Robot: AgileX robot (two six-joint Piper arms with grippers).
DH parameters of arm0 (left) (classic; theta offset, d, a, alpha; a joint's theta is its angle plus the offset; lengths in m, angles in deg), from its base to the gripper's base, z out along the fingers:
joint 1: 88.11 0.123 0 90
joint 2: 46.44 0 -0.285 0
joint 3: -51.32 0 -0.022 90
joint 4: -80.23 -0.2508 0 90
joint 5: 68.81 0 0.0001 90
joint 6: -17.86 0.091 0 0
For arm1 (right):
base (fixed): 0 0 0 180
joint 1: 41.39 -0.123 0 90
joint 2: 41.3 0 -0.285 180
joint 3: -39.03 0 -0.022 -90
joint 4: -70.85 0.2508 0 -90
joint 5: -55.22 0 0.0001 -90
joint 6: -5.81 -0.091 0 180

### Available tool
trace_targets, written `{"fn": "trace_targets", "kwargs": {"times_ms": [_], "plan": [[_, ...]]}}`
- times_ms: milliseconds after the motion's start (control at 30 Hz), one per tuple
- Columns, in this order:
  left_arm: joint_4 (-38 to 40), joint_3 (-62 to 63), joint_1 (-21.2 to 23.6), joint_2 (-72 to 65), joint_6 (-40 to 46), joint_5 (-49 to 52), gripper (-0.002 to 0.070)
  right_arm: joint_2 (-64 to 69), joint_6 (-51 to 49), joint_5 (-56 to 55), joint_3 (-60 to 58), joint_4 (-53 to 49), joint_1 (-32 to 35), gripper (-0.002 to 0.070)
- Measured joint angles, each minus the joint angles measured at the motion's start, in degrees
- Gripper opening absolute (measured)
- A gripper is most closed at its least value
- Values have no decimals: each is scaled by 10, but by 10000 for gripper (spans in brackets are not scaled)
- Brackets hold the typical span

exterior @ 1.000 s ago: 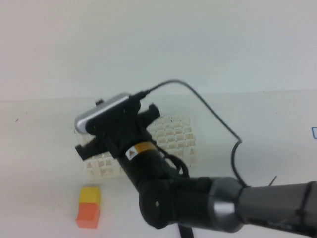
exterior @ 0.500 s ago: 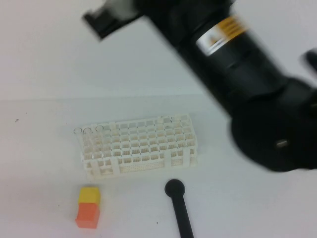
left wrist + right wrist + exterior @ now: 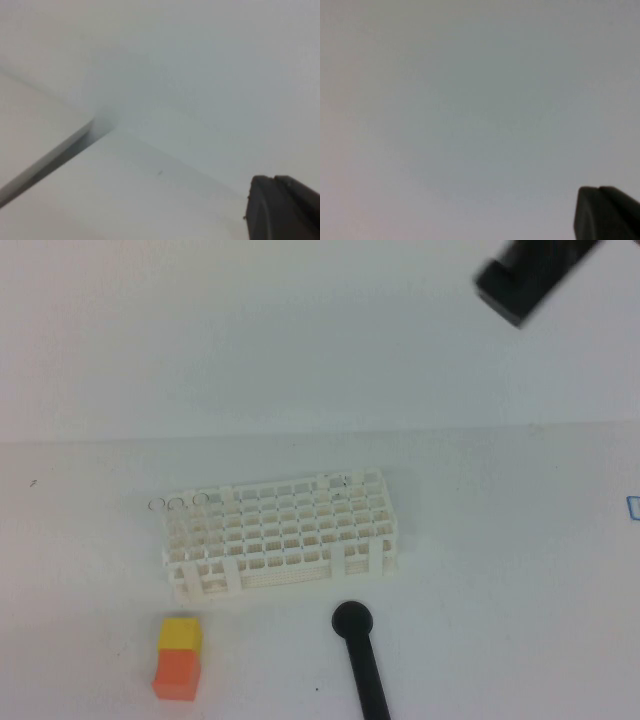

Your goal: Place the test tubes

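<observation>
We see white tube rack point(image 3: 285, 540) mid-table. Three clear test tubes point(image 3: 178, 503) show rims at rack's back-left corner. Yellow-over-orange block point(image 3: 179, 658) sits near rack's front-left corner, apart from it. Black round-ended rod point(image 3: 360, 665) lies just in front of rack. Right gripper point(image 3: 606, 212): only dark edge shows, facing blank wall. Dark bit of right arm point(image 3: 530, 275) is up at top right of high view. Left gripper point(image 3: 282, 210): dark edge over bare table point(image 3: 125, 200) near wall. Honestly we can't tell open or closed for either.
</observation>
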Motion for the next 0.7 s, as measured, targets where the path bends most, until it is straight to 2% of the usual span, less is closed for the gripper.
{"fn": "trace_targets", "kwargs": {"times_ms": [133, 200, 367, 700], "plan": [[-14, -6, 0, 0, 18, 96, -1, -95, 0, 25, -96, -1, 53, -1], [-27, -30, 0, 0, 28, 113, -1, -139, 0, 42, -144, 14, 89, -1], [-69, -112, 0, -1, 34, 24, -1, -253, 1, 105, -281, 42, 204, -1], [-48, -108, 0, -1, 39, 74, -1, -499, 1, 136, -493, 101, 400, -1]]}}
